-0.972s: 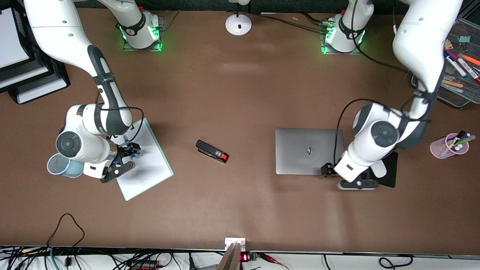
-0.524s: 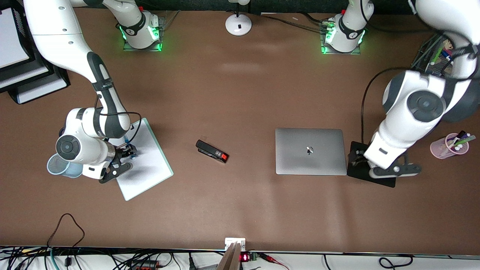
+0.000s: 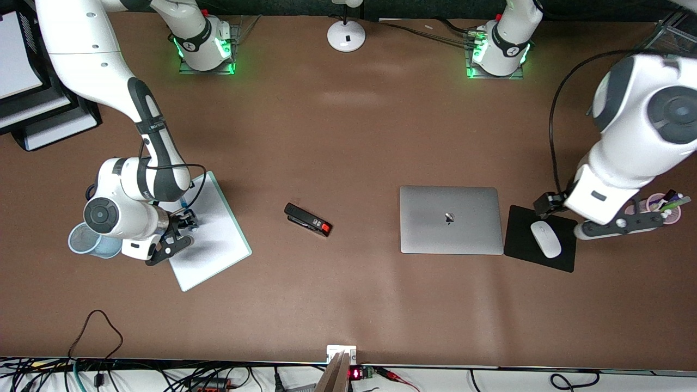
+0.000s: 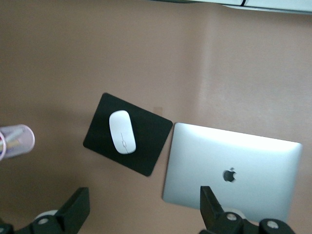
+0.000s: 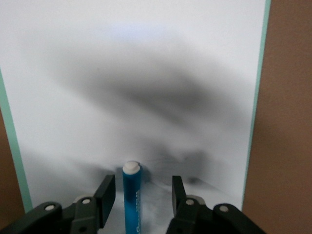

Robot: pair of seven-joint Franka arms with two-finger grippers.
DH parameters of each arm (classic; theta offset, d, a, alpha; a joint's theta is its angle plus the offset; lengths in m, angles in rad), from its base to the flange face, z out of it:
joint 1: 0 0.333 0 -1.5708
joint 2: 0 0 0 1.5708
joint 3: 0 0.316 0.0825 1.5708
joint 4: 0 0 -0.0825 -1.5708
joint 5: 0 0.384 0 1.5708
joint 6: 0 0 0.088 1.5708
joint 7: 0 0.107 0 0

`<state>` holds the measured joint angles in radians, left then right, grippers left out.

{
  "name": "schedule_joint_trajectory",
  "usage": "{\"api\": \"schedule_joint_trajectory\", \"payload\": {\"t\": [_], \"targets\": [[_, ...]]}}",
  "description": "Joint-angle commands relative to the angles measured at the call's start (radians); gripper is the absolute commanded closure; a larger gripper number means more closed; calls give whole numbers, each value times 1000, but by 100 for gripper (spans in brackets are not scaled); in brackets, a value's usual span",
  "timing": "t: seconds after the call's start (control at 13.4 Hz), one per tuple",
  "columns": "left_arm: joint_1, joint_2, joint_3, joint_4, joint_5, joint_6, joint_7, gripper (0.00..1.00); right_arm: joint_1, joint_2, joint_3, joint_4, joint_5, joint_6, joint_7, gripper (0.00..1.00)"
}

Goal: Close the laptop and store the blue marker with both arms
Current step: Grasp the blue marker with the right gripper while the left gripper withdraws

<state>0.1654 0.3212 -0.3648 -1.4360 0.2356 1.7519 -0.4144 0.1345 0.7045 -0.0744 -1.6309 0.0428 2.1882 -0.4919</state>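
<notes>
Brown worktop: laptop [image 3: 451,219] shut, centre-right. Right gripper [image 5: 139,195] fingers part-open astride the marker [image 5: 131,195] (on a whiteboard [image 3: 215,239], frame-left), not yet gripping; it could roll. Left gripper [image 4: 141,212] wide open, empty.

Closed laptop [image 3: 451,219] lies beside mouse pad [image 3: 539,247].

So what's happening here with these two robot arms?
The laptop is already closed. The left gripper hangs open above the mouse pad beside it. The right gripper is low over the whiteboard at its end of the table, its fingers straddling the blue marker but not yet touching it. The marker is not stored yet.
</notes>
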Motion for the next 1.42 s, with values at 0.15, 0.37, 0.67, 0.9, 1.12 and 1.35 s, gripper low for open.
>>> {"api": "schedule_joint_trajectory", "payload": {"t": [0.15, 0.37, 0.67, 0.9, 1.12, 1.35], "targets": [[63, -94, -5, 25, -102, -147, 61, 0, 0, 4, 4, -9, 11, 1, -8, 46], [88, -155, -5, 25, -130, -254, 124, 0, 0, 4, 4, -7, 11, 1, -10, 46], [151, -221, 10, 17, -220, -324, 291, 0, 0, 6, 4, -7, 11, 1, -14, 46], [102, -296, 79, -36, -229, -325, 328, 0, 0, 6, 4, -7, 15, 2, -7, 59], [-9, -362, 202, -121, -234, -310, 368, 0, 0, 12, 4, -6, 15, 2, -7, 59], [-56, -441, 254, -228, -251, -255, 373, 0, 0, 13, 4, -6, 17, 2, -4, 62]]}}
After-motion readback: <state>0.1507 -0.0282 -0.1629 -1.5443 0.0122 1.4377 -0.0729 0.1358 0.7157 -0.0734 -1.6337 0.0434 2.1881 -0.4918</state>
